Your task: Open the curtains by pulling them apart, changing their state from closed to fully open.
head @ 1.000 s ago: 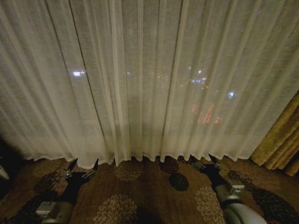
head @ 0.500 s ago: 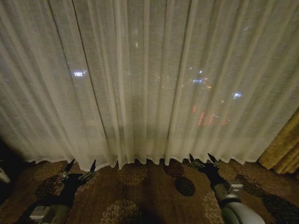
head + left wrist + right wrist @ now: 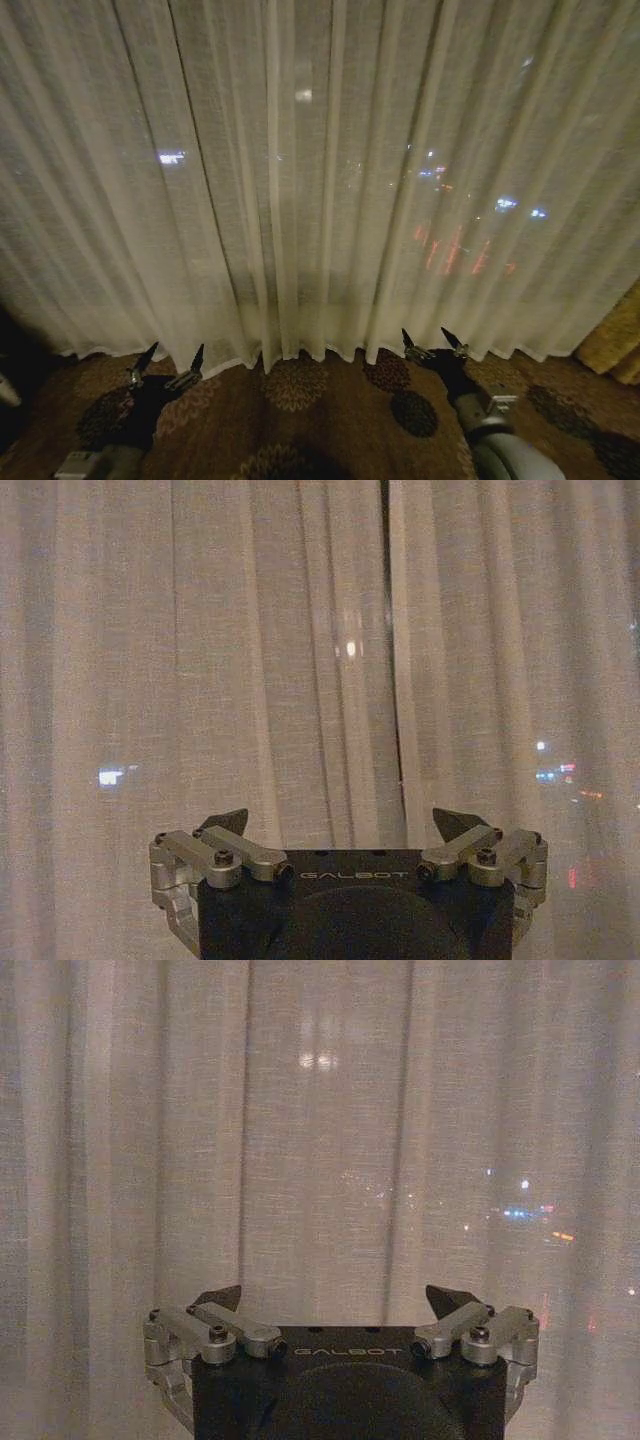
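The curtains (image 3: 320, 180) hang closed across the whole width ahead, sheer off-white with vertical pleats, and city lights glow through them. My left gripper (image 3: 176, 350) is open, low down, just short of the hem left of centre. My right gripper (image 3: 427, 338) is also open, its tips at the hem right of centre. In the left wrist view the open left gripper (image 3: 342, 825) faces the curtains (image 3: 250, 660), with a thin dark slit (image 3: 385, 500) between two folds. In the right wrist view the open right gripper (image 3: 335, 1300) faces the unbroken curtains (image 3: 330, 1110). Neither holds fabric.
A brown carpet (image 3: 300, 400) with round floral patterns lies under the arms. A thick golden-yellow drape (image 3: 615, 345) hangs at the far right edge. Something dark stands at the lower left edge (image 3: 12, 370).
The whole head view has shifted: the hem sits lower, the golden drape has slid toward the right edge, so the camera has moved closer. Both grippers stay open.
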Motion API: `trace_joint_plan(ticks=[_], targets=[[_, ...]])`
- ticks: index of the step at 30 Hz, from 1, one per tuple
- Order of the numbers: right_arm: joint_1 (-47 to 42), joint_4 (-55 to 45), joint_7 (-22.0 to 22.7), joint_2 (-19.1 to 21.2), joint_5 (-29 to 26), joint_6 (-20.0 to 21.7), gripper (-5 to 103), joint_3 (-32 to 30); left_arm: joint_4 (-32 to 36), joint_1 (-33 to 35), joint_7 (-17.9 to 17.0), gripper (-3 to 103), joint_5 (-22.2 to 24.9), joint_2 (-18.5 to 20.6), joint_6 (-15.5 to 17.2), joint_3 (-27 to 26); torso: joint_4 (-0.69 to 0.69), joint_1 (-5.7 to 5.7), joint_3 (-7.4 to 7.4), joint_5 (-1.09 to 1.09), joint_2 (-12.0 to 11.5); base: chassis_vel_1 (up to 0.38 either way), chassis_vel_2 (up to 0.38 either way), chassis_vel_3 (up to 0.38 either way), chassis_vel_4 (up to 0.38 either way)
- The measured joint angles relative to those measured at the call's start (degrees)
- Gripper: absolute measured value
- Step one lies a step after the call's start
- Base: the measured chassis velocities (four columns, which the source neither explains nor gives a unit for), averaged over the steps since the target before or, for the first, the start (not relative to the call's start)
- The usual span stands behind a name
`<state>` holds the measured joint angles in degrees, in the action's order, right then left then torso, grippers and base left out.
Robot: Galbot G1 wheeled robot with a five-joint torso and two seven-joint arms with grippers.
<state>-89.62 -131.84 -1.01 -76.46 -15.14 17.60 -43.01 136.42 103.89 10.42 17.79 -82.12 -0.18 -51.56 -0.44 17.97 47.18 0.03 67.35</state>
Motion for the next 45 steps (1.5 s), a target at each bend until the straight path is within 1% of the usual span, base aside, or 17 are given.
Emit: trace_joint_plan(ticks=[22,30,34,45], targets=[[-0.8,-1.1,-0.1,-0.6,0.0,0.0,100,-0.2,0.8,1.3,0.7,100,0.9,-0.2,-2.0,-0.3,0.00,0.00,0.00,-0.01,0.0,0.015,0.271,-0.018,-0.266],[-0.6,-1.2,-0.1,-0.9,0.1,0.0,100,0.3,1.0,1.6,0.7,100,1.3,-0.3,-2.1,-0.6,0.00,0.01,0.01,0.01,0.0,0.000,0.325,-0.003,-0.324],[-0.5,-1.0,-0.2,-0.9,0.2,0.0,100,0.6,1.0,1.6,0.7,100,1.4,-0.2,-2.1,-0.7,-0.01,0.01,0.00,-0.02,0.0,-0.022,0.282,0.012,-0.302],[0.0,-0.1,-0.3,-0.6,0.2,0.0,100,0.9,1.6,2.0,0.7,100,1.3,-1.3,-2.2,-0.7,0.00,0.01,0.01,-0.01,0.0,0.005,0.284,-0.002,-0.280]])
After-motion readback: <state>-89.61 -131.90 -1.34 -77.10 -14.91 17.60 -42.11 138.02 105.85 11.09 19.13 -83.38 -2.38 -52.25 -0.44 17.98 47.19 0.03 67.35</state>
